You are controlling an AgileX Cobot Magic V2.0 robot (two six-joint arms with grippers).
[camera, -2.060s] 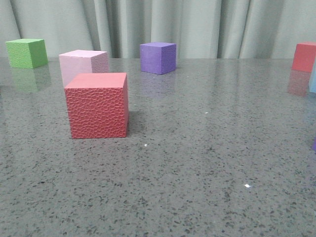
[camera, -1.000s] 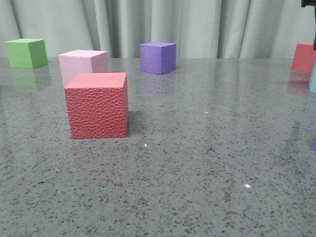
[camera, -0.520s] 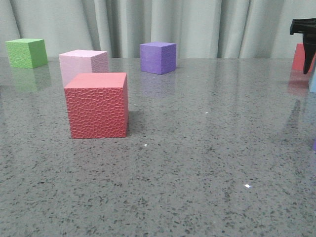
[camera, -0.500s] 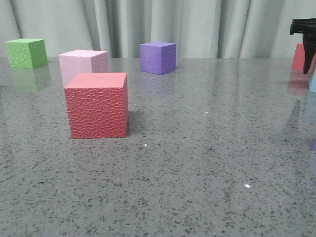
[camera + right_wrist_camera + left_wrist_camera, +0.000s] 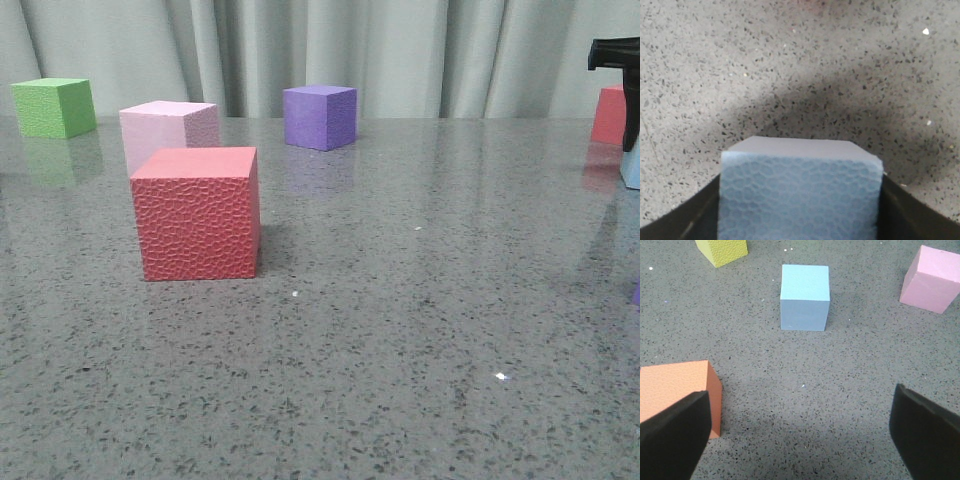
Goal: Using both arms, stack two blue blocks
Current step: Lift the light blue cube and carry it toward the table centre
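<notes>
A blue block [image 5: 800, 195] sits between the dark fingers [image 5: 685, 220] of the right gripper [image 5: 800, 220], filling the gap from side to side, with the speckled grey table [image 5: 790, 60] beyond it; the fingers press against both its flanks, so the gripper looks closed on it, and whether the block rests on the table or is raised cannot be told. In the front view that gripper [image 5: 628, 95] shows only as a black shape at the 3 o'clock edge, with a sliver of the blue block [image 5: 632, 165] below it and a red cube [image 5: 608, 114] just behind. The left gripper [image 5: 800, 432] hangs wide open and holds nothing, its two black fingers [image 5: 672, 437] well apart; the second blue block [image 5: 805, 297] stands alone on the table straight ahead of them, untouched. Near it lie an orange cube [image 5: 677, 390] beside one finger, a yellow cube [image 5: 722, 250] and a pink cube [image 5: 936, 279]. Across the front view, a textured red cube [image 5: 198, 212] stands at 9 o'clock, the pink cube [image 5: 168, 130] just behind it, a green cube [image 5: 54, 106] at 10 o'clock and a purple cube [image 5: 320, 116] at 12 o'clock before a grey curtain [image 5: 400, 50]. No writing, label or brand can be read on any cube.
</notes>
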